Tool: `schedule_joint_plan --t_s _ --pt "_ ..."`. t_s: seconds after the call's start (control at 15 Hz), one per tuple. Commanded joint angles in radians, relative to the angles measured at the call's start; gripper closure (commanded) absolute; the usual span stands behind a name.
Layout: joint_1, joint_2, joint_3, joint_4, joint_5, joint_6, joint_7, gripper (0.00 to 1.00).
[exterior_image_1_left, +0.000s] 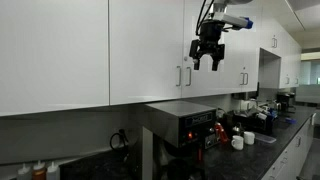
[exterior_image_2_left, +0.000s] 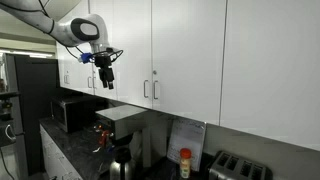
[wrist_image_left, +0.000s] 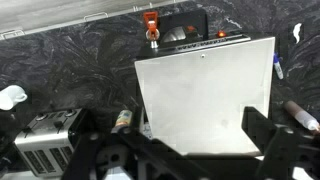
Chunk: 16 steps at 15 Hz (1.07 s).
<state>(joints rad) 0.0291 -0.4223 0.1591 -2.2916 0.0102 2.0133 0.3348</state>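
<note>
My gripper (exterior_image_1_left: 208, 63) hangs high in front of the white wall cabinets (exterior_image_1_left: 120, 50), well above the counter, open and empty. It shows the same way in an exterior view (exterior_image_2_left: 106, 84), fingers pointing down. Directly below it stands a boxy steel coffee machine (exterior_image_1_left: 185, 120) (exterior_image_2_left: 125, 120). The wrist view looks straight down on the flat silver top of that coffee machine (wrist_image_left: 205, 90), with my gripper (wrist_image_left: 178, 150) spread wide at the bottom edge and one dark finger (wrist_image_left: 262, 135) at the right. Nothing lies between the fingers.
On the dark speckled counter (wrist_image_left: 70, 60) are a silver toaster (wrist_image_left: 45, 140) (exterior_image_2_left: 238, 168), a red-capped bottle (wrist_image_left: 151, 25) (exterior_image_2_left: 184, 163), a silver carafe (exterior_image_2_left: 121, 160), a microwave (exterior_image_2_left: 70, 112) and white cups (exterior_image_1_left: 238, 141). Cabinet handles (exterior_image_1_left: 183, 76) are close behind the gripper.
</note>
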Motion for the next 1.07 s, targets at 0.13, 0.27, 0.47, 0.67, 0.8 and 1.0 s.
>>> schedule_joint_plan --t_s 0.13,0.27,0.47,0.67,0.8,1.0 --pt "0.004 0.001 -0.004 0.001 -0.002 -0.002 0.001 0.00" --pt "0.004 0.001 -0.004 0.001 -0.002 -0.002 0.001 0.00" --pt "0.004 0.001 -0.004 0.001 -0.002 -0.002 0.001 0.00" --pt "0.004 0.001 -0.004 0.001 -0.002 -0.002 0.001 0.00" --pt "-0.007 0.004 -0.006 -0.001 -0.014 0.010 0.011 0.00" --pt "-0.031 0.015 -0.022 -0.009 -0.058 0.050 0.015 0.00"
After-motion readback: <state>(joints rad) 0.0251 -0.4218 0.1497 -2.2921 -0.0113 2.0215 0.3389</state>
